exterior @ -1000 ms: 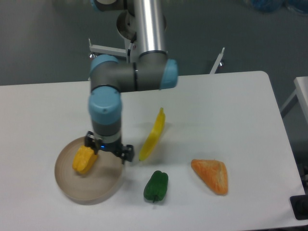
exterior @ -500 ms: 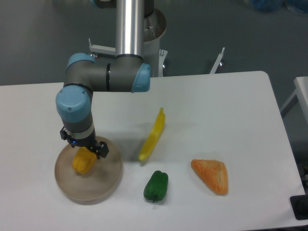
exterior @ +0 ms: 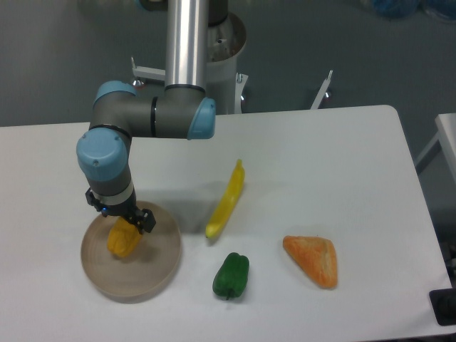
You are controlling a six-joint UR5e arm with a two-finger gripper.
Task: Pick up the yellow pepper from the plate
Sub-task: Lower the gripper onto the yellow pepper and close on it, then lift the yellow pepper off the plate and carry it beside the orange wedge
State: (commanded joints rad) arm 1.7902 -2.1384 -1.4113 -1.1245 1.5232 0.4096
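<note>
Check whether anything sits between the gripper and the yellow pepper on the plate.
Nothing visible does. The gripper hangs directly over the yellow pepper on the plate; the banana-shaped item and green pepper lie off to the side.

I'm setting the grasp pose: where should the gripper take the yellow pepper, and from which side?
Grip the yellow pepper across its ribbed middle, coming straight down from above. It lies low on the flat plate, so its rim hinders side approaches. The gripper hangs right above.
</note>
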